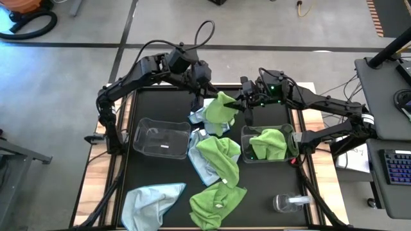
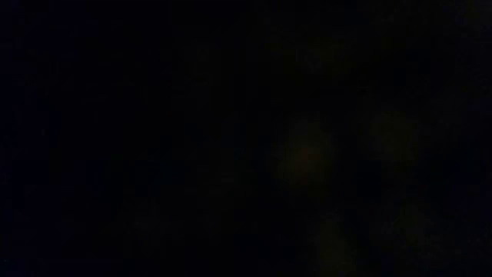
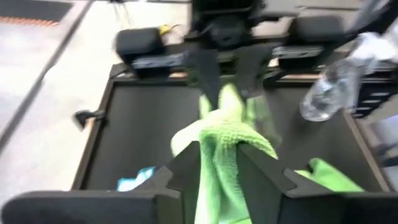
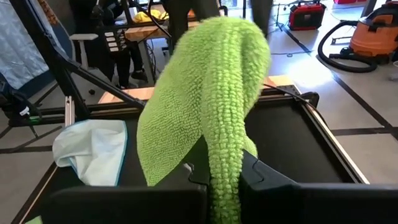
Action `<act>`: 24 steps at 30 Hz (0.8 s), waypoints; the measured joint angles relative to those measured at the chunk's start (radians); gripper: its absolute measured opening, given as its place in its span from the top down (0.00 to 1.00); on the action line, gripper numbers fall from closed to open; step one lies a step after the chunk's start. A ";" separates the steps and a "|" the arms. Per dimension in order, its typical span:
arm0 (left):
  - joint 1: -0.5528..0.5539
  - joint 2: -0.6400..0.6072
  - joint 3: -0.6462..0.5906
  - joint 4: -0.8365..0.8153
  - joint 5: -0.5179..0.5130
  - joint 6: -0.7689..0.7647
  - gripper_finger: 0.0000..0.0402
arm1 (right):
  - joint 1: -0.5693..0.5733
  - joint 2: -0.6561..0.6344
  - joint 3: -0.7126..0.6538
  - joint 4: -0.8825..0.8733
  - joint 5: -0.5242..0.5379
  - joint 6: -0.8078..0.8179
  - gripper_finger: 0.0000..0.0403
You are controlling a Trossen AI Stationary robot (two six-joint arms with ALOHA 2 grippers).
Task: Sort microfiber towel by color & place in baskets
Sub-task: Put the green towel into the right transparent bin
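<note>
Right gripper: we see it pressed together on a green towel, held up over the back middle of the table.
Left gripper: we see its fingers on both sides of the same green towel; we cannot tell if they press it.
Right basket: it holds one green towel.
Left basket: we see no towel inside.
Other towels: two green ones and pale blue ones lie between and in front of the baskets.
Round clear container: front right.
Low view: all dark.
</note>
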 joint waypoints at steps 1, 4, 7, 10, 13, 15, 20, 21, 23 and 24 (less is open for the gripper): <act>0.000 -0.003 0.000 -0.007 -0.026 0.000 0.75 | 0.000 0.000 0.000 -0.004 0.000 0.000 0.97; 0.001 -0.015 0.000 -0.044 -0.103 0.000 0.69 | 0.000 -0.004 0.013 -0.054 0.004 0.015 0.97; 0.005 -0.030 0.000 -0.080 -0.137 0.000 0.65 | 0.000 -0.011 0.048 -0.119 0.004 0.049 0.97; 0.006 -0.044 0.000 -0.111 -0.166 -0.002 0.64 | 0.000 -0.015 0.102 -0.220 0.043 0.075 0.97; 0.006 -0.055 0.000 -0.133 -0.185 -0.004 0.64 | 0.000 -0.015 0.159 -0.375 0.140 0.082 0.97; 0.006 -0.066 0.000 -0.145 -0.186 -0.010 0.64 | 0.000 -0.015 0.194 -0.482 0.214 0.109 0.97; 0.006 -0.097 0.000 -0.153 -0.187 -0.016 0.64 | 0.000 -0.015 0.267 -0.743 0.297 0.223 0.97; 0.006 -0.102 0.000 -0.152 -0.188 -0.016 0.64 | 0.004 -0.015 0.276 -0.776 0.298 0.250 0.97; 0.006 -0.112 0.000 -0.152 -0.188 -0.016 0.64 | 0.013 -0.016 0.289 -0.833 0.298 0.303 0.97; 0.006 -0.117 0.000 -0.152 -0.188 -0.016 0.64 | 0.019 -0.016 0.295 -0.861 0.296 0.325 0.97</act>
